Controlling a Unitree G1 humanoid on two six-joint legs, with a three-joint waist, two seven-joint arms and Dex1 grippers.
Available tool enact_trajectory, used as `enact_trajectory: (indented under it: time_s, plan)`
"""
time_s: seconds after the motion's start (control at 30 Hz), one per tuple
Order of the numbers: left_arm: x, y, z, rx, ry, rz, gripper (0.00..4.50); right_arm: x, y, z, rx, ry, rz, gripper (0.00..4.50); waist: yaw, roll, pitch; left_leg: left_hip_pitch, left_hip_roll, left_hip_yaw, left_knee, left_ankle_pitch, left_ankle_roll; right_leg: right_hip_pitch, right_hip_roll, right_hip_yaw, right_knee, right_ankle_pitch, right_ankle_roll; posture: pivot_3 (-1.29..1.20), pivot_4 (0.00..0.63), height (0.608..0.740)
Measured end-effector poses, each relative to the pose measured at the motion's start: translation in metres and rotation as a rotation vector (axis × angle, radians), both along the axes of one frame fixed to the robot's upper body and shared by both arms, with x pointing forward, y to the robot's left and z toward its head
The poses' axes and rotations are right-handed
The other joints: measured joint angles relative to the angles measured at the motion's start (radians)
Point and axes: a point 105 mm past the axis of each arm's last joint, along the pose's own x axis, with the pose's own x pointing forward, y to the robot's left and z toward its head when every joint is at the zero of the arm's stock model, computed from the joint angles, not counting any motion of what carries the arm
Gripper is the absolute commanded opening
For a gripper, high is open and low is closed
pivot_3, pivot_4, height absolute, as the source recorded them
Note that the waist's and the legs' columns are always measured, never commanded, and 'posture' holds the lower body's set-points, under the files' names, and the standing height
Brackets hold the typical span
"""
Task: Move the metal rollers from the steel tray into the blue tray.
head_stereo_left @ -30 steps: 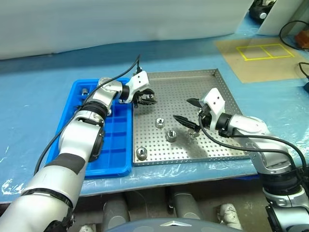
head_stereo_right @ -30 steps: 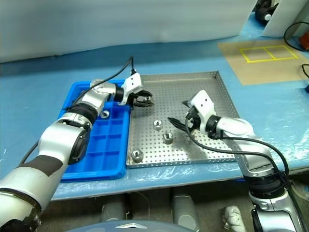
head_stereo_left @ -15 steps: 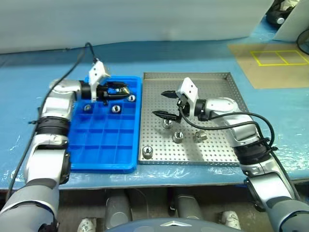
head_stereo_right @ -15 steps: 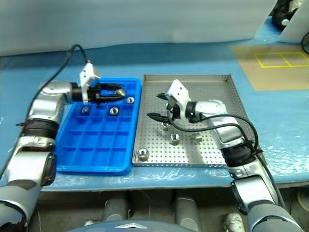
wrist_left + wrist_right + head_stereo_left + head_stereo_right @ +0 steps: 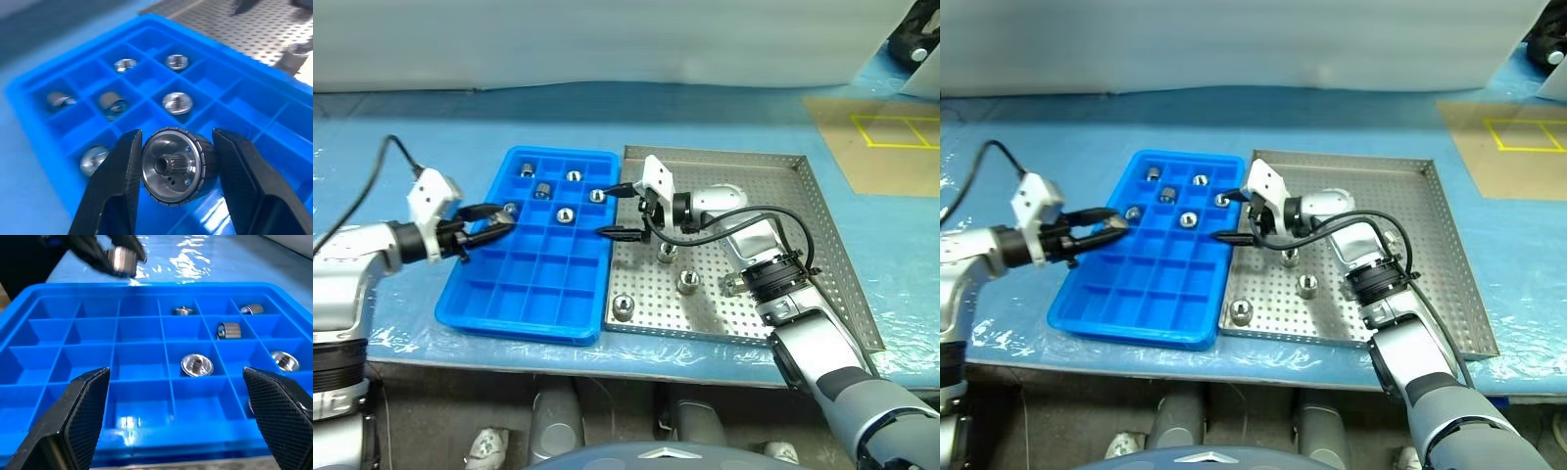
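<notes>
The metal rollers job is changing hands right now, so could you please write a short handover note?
Left gripper: shut on a metal roller, held above the blue tray at its left edge.
Right gripper: open, holding nothing, over the border between the blue tray and the steel tray.
Done: six rollers lie in the blue tray's far compartments, one each.
Left: set down the held roller, then move the rollers left in the steel tray; three show clearly, and a fourth may lie beside the right forearm.
</notes>
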Motion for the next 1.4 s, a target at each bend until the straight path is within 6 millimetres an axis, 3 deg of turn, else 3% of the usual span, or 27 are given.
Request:
enact_trajectory:
  time_s: [0.23, 0.57, 0.63, 1.1, 1.13, 1.3, 1.4]
  plan:
    - [0.003, 0.027, -0.026, -0.053, 0.061, 0.147, 1.88, -0.002, 0.004, -0.003, 0.003, 0.021, 0.025, 4.50, 0.016, 0.000, 0.000, -0.001, 0.001, -0.001, 0.000, 0.000, -0.001, 0.000, 0.001, -0.001, 0.000, 0.000, 0.000, 0.23, 0.150, 0.740]
    - [0.013, 0.011, -0.036, -0.074, 0.072, 0.104, 1.88, -0.008, 0.005, 0.003, 0.008, 0.035, 0.056, 4.50, 0.016, 0.000, 0.000, 0.000, 0.000, -0.003, 0.000, 0.001, -0.001, 0.001, 0.001, -0.001, 0.002, 0.000, 0.000, 0.18, 0.150, 0.740]
    - [0.006, 0.005, -0.052, -0.062, 0.132, 0.065, 1.88, -0.008, 0.003, 0.003, 0.004, 0.031, 0.053, 4.50, 0.015, -0.001, 0.000, 0.000, 0.000, -0.003, 0.000, 0.001, -0.001, 0.000, 0.001, -0.001, 0.001, 0.000, 0.000, 0.18, 0.150, 0.740]
    - [-0.009, 0.007, -0.065, 0.044, 0.208, -0.009, 1.88, -0.007, -0.003, -0.003, 0.001, 0.035, 0.009, 4.50, 0.003, -0.001, -0.001, 0.009, 0.000, -0.002, -0.004, 0.003, -0.005, 0.001, 0.002, 0.002, 0.006, -0.001, -0.002, 0.17, 0.150, 0.740]
    - [-0.009, 0.007, -0.066, 0.048, 0.208, -0.010, 2.60, -0.006, -0.003, -0.003, 0.001, 0.034, 0.006, 4.50, 0.002, 0.000, -0.001, 0.009, 0.000, -0.002, -0.004, 0.003, -0.005, 0.001, 0.002, 0.002, 0.007, -0.001, -0.002, 0.17, 0.150, 0.740]
    - [-0.005, 0.008, -0.068, 0.057, 0.203, -0.013, 4.07, -0.006, -0.002, -0.003, 0.003, 0.030, -0.003, 4.50, -0.001, 0.000, -0.001, 0.012, 0.000, -0.002, -0.005, 0.004, -0.006, 0.001, 0.002, 0.002, 0.012, -0.002, -0.003, 0.16, 0.150, 0.740]
    - [0.000, 0.017, -0.068, 0.067, 0.199, 0.025, 4.07, -0.005, -0.003, -0.004, 0.003, 0.031, -0.008, 4.50, -0.008, 0.000, -0.001, 0.014, 0.000, -0.002, -0.005, 0.005, -0.008, 0.001, 0.002, 0.002, 0.014, -0.004, 0.000, 0.14, 0.150, 0.740]
